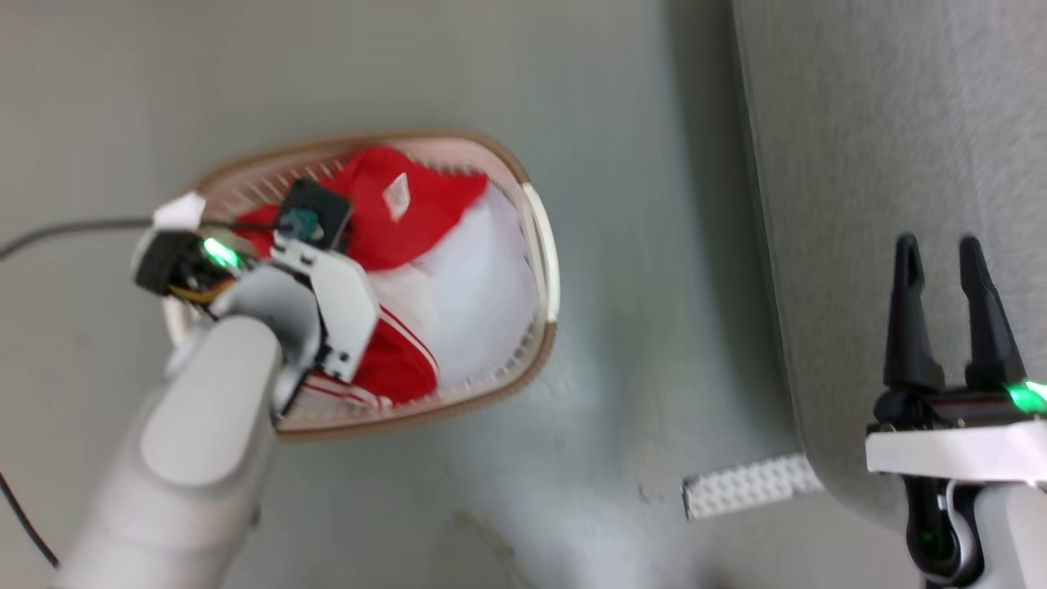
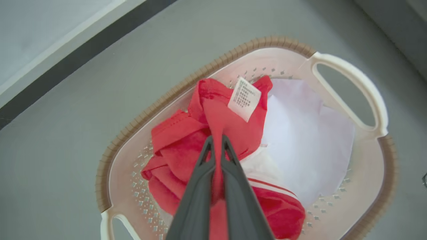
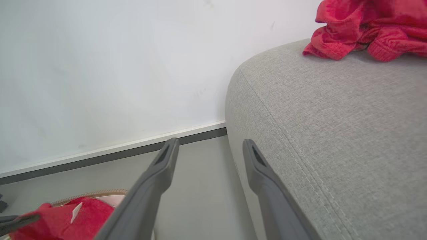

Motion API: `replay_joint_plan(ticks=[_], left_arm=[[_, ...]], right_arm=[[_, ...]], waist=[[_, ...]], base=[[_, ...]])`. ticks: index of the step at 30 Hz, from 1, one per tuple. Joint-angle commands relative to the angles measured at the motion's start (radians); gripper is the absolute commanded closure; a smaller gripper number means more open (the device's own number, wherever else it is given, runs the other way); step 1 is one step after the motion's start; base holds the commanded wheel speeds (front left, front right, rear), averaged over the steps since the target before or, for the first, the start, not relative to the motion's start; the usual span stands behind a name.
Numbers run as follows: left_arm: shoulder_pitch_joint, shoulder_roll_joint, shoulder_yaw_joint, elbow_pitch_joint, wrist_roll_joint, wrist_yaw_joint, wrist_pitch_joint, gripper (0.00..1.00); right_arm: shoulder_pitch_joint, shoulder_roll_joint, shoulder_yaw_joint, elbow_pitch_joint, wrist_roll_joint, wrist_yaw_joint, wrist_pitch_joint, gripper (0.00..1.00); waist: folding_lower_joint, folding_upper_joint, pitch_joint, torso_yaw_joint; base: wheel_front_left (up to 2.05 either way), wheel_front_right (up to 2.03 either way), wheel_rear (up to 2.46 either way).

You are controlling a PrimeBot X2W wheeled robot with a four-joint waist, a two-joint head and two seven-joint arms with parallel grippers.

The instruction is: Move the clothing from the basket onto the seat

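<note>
Your left hand [image 2: 217, 139] is pinched tight on a fold of the red clothing [image 2: 173, 156], which lies in the basket [image 2: 166, 96] beside a white cloth [image 2: 300, 140]. It looks soft, light and floppy, so hold a thick bunch or it may slip and dangle. Your right hand [image 3: 210, 143] is spread wide and empty, near the seat [image 3: 333, 116].

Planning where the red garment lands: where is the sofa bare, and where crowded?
The sofa is bare from its rounded edge up to the red knitted heap. The floor between basket and sofa is bare. Crowded: the basket, holding the clothing and a white cloth.
</note>
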Motion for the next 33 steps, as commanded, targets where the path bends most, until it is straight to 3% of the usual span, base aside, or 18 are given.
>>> replay_joint_plan(ticks=[1,8,17,33], left_arm=[[0.040,-0.018,0.014,-0.010,-0.034,0.010,-0.030,1.00],[0.173,-0.066,0.058,-0.066,-0.129,0.040,-0.146,1.00],[0.344,-0.085,0.107,-0.205,-0.209,0.076,-0.243,1.00],[0.609,-0.064,0.197,-0.473,-0.280,0.179,-0.316,1.00]], right_arm=[[0.028,0.000,-0.016,0.010,-0.017,-0.003,0.001,0.00],[0.106,-0.001,-0.063,0.040,-0.078,-0.003,0.001,0.00],[0.201,-0.002,-0.108,0.067,-0.141,-0.003,0.001,0.00],[0.319,-0.006,-0.113,0.078,-0.182,-0.003,0.001,0.00]], waist=[[0.0001,0.0000,-0.112,0.049],[0.0001,0.0000,-0.317,0.089],[0.0001,0.0000,-0.536,0.132],[0.0001,0.0000,-0.712,0.136]], base=[[0.00,0.00,0.00],[0.00,0.00,0.00],[0.00,0.00,0.00],[0.00,0.00,0.00]])
